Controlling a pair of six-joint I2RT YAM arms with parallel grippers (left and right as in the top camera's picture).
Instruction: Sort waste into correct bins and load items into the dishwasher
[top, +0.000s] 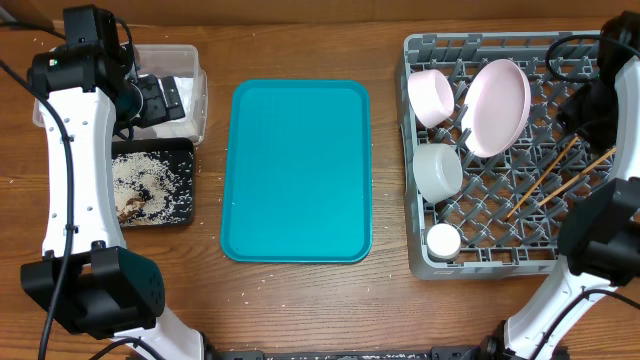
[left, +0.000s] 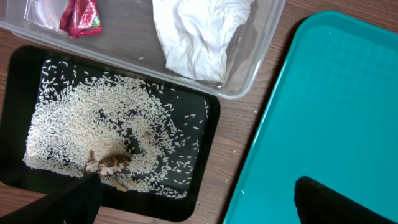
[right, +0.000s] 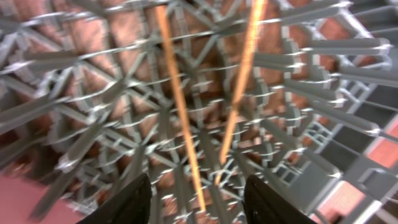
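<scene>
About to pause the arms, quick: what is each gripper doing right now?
Left gripper: open, holding nothing.
Right gripper: open, empty, over the chopsticks lying on the dish rack.

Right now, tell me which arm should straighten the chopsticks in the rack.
Right. The right gripper hangs open directly above the chopsticks in the dish rack; the left gripper is far off, near the black tray.

open room over teal tray (top: 296, 170), bowls (top: 431, 97) and plate (top: 499, 106) crowding rack (top: 500, 262) left
</scene>
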